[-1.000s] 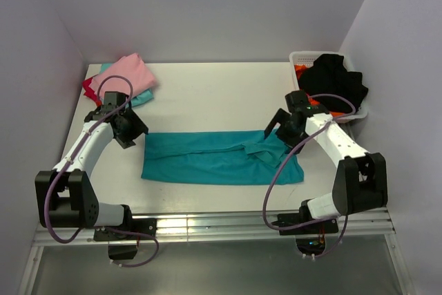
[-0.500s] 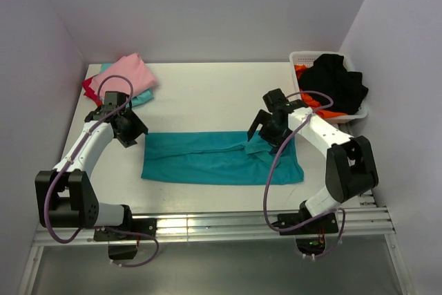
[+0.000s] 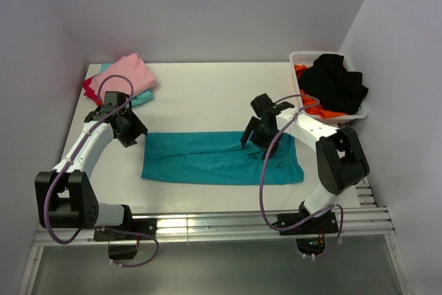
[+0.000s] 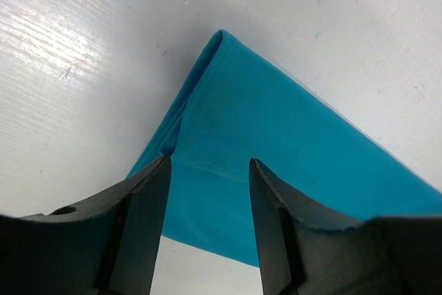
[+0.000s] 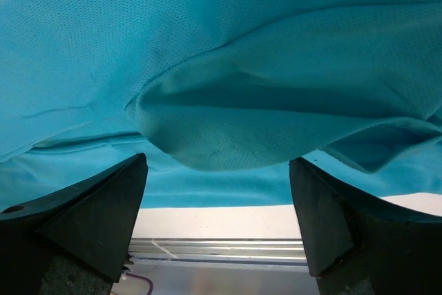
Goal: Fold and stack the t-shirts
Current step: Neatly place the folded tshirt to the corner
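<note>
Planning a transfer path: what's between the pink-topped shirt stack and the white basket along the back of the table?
Only bare table lies between the stack and the basket, as the top view shows.

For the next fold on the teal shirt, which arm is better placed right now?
The right, probably. The right fingers stand open astride a raised fold of the teal t-shirt, ready to pinch it. The left fingers are open too, but only over the shirt's flatter end corner.
</note>
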You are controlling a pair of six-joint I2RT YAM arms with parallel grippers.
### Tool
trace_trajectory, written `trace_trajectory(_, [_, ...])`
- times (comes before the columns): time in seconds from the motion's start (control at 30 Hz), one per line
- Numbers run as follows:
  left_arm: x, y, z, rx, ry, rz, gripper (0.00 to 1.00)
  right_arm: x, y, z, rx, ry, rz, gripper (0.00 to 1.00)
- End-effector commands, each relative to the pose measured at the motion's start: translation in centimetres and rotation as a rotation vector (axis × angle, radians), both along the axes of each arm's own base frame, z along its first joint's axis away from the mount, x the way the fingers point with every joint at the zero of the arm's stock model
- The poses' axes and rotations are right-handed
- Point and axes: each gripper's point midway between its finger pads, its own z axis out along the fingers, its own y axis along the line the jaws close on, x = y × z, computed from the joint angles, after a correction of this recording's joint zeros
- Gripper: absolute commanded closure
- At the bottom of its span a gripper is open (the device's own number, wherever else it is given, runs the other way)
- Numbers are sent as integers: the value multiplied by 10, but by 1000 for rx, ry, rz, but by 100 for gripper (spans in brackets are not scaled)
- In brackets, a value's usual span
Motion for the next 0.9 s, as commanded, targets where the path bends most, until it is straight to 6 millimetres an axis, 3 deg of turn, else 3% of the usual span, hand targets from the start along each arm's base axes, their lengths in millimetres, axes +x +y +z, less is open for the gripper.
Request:
trace_trajectory(0.0, [-2, -2, 11, 2, -41, -33, 45, 21, 5, 8, -15, -67, -10, 15])
trace_trajectory(0.17, [-5, -2, 8, 8, -33, -42, 45, 30, 5, 7, -32, -73, -8, 21])
trace_trajectory(0.4, [-7, -5, 7, -2, -27, -65, 46, 35, 9, 3, -26, -67, -9, 40])
trace_trajectory(0.5, [-6, -4, 6, 2, -24, -73, 46, 35, 10, 1, -23, -64, -10, 65])
trace_trajectory(0.6, [-4, -4, 6, 6, -24, -80, 46, 34, 8, 0, -30, -57, -9, 74])
trace_trajectory(0.67, [-3, -4, 5, 7, -21, -85, 46, 32, 7, 1, -39, -49, -16, 95])
trace_trajectory(0.7, [-2, -5, 4, 5, -20, -87, 46, 31, 4, 0, -54, -46, -18, 100])
trace_trajectory(0.87, [3, -6, 4, 1, -23, -97, 46, 26, 0, 2, -63, -44, -21, 100])
